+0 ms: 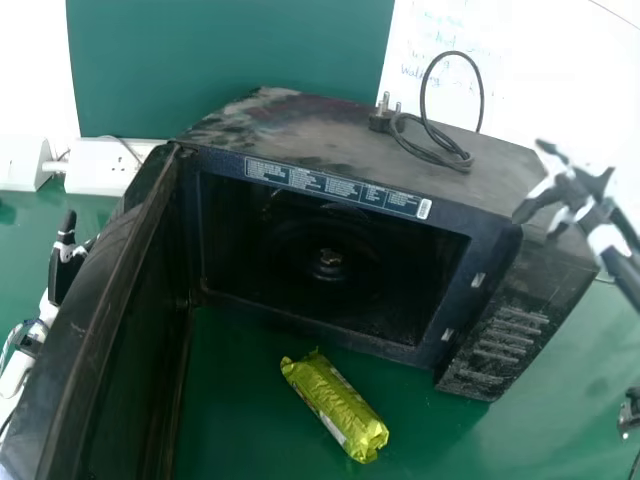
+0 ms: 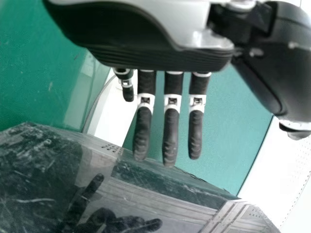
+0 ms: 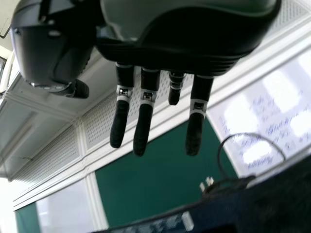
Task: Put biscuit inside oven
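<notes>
One biscuit packet [image 1: 335,405] well to the left of the right robot hand [image 1: 576,190], its fingers straight.

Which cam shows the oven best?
Head view: it gets the oven with its cavity, control panel and swung-open door together. The left wrist view shows a glossy dark surface, probably the door's outside. The right wrist view shows part of the upper front edge and label strip.
</notes>
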{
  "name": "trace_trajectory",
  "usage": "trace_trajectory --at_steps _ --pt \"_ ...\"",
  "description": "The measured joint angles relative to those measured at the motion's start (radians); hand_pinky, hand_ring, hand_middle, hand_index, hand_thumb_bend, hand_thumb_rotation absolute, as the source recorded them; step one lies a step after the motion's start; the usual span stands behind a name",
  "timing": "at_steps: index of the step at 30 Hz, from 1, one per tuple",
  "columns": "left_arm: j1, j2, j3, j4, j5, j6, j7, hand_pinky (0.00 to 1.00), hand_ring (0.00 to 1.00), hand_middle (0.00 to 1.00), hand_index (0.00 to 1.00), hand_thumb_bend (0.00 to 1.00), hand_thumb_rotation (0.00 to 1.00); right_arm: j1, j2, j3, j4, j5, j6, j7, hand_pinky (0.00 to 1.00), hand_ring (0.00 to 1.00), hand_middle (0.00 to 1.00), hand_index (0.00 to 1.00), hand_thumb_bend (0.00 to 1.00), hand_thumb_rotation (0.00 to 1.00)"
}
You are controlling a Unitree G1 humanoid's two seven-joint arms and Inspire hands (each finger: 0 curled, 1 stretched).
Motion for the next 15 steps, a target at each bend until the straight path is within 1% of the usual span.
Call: trace_trajectory --at_steps 2,4,6,8,10,12,13,14,15 --pt "0.000 0.000 0.000 0.000 0.000 0.000 0.001 0.24 0.31 0.40 0.49 0.52 0.07 0.012 -0.012 -0.003 -0.003 0.008 0.018 0.012 0.33 0.45 0.56 0.70 0.75 0.28" --pt "0.000 0.000 0.000 0.000 0.000 0.000 0.002 0.24 0.31 0.40 0.49 0.52 0.07 0.029 -0.032 -0.004 -0.002 0.025 0.043 0.038 0.33 0.47 0.58 0.72 0.73 0.30" --pt "0.000 0.000 0.000 0.000 0.000 0.000 0.001 0.24 0.31 0.40 0.49 0.52 0.07 0.038 -0.046 -0.006 0.003 0.048 0.044 0.068 0.34 0.48 0.60 0.73 0.75 0.31" --pt "0.000 0.000 0.000 0.001 0.000 0.000 0.001 0.24 0.31 0.40 0.49 0.52 0.07 0.049 -0.048 -0.006 0.004 0.054 0.034 0.084 0.38 0.52 0.62 0.74 0.79 0.36" --pt "0.000 0.000 0.000 0.001 0.000 0.000 0.001 0.24 0.31 0.40 0.49 0.52 0.07 0.058 -0.048 -0.005 0.008 0.061 0.025 0.100 0.39 0.52 0.63 0.76 0.80 0.41" --pt "0.000 0.000 0.000 0.001 0.000 0.000 0.001 0.24 0.31 0.41 0.49 0.52 0.07 0.058 -0.060 0.008 0.030 0.071 -0.023 0.137 0.41 0.54 0.64 0.76 0.85 0.53" --pt "0.000 0.000 0.000 0.000 0.000 0.000 0.001 0.25 0.31 0.41 0.49 0.52 0.07 0.059 -0.076 0.020 0.045 0.058 -0.061 0.158 0.43 0.55 0.64 0.76 0.88 0.60" --pt "0.000 0.000 0.000 0.000 0.000 0.000 0.002 0.25 0.31 0.41 0.49 0.52 0.07 0.059 -0.092 0.029 0.050 0.043 -0.087 0.172 0.43 0.57 0.66 0.76 0.91 0.62" --pt "0.000 0.000 0.000 0.000 0.000 0.000 0.002 0.25 0.31 0.41 0.49 0.52 0.07 0.059 -0.105 0.040 0.055 0.033 -0.107 0.182 0.44 0.57 0.66 0.76 0.93 0.60"
